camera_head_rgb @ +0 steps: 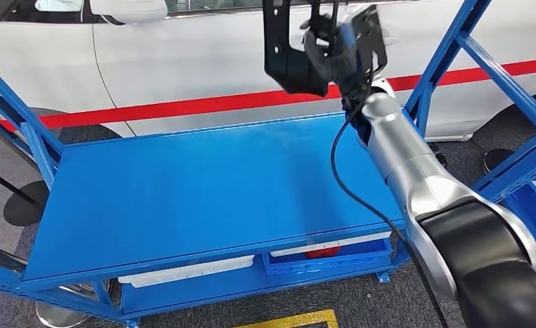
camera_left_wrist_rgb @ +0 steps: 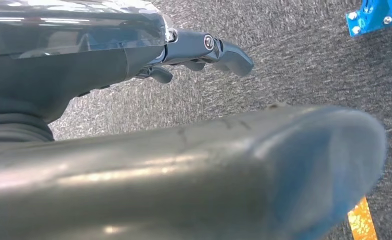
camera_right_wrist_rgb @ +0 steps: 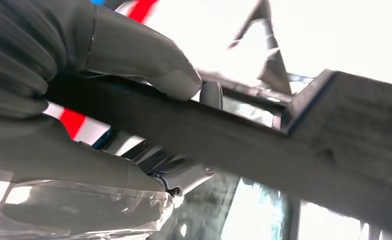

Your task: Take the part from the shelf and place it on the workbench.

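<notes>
A black plastic part (camera_head_rgb: pixel 286 48) with a frame-like cut-out is held up in the air above the back edge of the blue shelf (camera_head_rgb: pixel 197 184). My right hand (camera_head_rgb: pixel 344 51) grips it from the right side. In the right wrist view the thumb (camera_right_wrist_rgb: pixel 149 62) presses on the upper face of the dark part (camera_right_wrist_rgb: pixel 284 150) and the fingers (camera_right_wrist_rgb: pixel 184 172) close under it. My left hand (camera_left_wrist_rgb: pixel 204 50) hangs over grey carpet with nothing in it, its fingers slightly bent and apart.
Behind the shelf stands a white car (camera_head_rgb: pixel 204 55) with a red stripe. Blue uprights (camera_head_rgb: pixel 450 55) rise at the shelf's right end and more at its left. On the lower level lie a white tray (camera_head_rgb: pixel 186 270) and a blue bin (camera_head_rgb: pixel 333 256). Grey carpet (camera_left_wrist_rgb: pixel 304 70) lies below.
</notes>
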You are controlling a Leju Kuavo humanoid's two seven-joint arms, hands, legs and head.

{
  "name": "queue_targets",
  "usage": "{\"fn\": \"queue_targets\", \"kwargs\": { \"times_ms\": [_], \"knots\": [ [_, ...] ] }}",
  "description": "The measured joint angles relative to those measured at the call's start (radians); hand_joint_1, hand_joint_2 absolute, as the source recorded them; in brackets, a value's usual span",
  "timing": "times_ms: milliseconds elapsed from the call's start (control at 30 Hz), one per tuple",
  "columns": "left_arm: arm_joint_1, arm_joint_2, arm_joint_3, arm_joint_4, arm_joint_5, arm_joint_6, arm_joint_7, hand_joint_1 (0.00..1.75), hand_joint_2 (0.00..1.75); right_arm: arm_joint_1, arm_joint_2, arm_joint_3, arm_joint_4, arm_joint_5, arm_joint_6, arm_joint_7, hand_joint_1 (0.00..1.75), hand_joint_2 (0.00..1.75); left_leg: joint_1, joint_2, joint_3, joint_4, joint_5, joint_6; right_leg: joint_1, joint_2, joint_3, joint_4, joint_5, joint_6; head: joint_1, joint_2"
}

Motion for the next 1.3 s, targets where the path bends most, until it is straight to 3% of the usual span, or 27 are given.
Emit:
{"fn": "queue_targets", "kwargs": {
  "times_ms": [133,267,433,533,1100,1300],
  "knots": [
    [-0.003,0.0,0.03,0.0,0.038,0.007,-0.03,0.0,0.0,-0.078,0.006,-0.015,0.015,-0.155,0.052,0.056,1.75,1.75,0.0,0.0,0.0,0.0,0.0,0.0,0.0,0.0,0.0,0.0,0.0,0.0,0.0,0.0],
    [-0.006,0.0,0.058,0.0,0.062,-0.016,-0.077,0.0,1.75,-0.103,0.016,-0.016,0.041,-0.18,0.041,0.031,1.75,1.75,0.0,0.0,0.0,0.0,0.0,0.0,0.0,0.0,0.0,0.0,0.0,0.0,0.0,0.0],
    [-0.021,-0.002,0.104,-0.001,0.105,-0.125,-0.213,0.0,1.75,-0.106,0.022,0.008,0.081,-0.209,0.028,0.013,1.75,1.75,0.0,0.0,0.0,0.0,0.0,0.0,0.0,0.0,0.0,0.0,0.0,0.0,0.0,0.0],
    [-0.032,-0.003,0.139,-0.001,0.124,-0.182,-0.253,0.0,1.75,-0.107,0.024,0.039,0.11,-0.227,0.027,0.014,1.75,1.75,0.0,0.0,0.0,0.0,0.0,0.0,0.0,0.0,0.0,0.0,0.0,0.0,0.0,0.0],
    [-0.044,-0.003,0.176,-0.001,0.127,-0.211,-0.256,0.0,1.75,-0.114,0.032,0.097,0.166,-0.237,0.02,0.014,1.75,1.75,0.0,0.0,0.0,0.0,0.0,0.0,0.0,0.0,0.0,0.0,0.0,0.0,0.0,0.0],
    [-0.047,-0.003,0.196,-0.001,0.147,-0.275,-0.198,0.0,1.75,-0.11,0.032,0.117,0.171,-0.26,0.007,-0.006,1.75,1.75,0.0,0.0,0.0,0.0,0.0,0.0,0.0,0.0,0.0,0.0,0.0,0.0,0.0,0.0]
  ]
}}
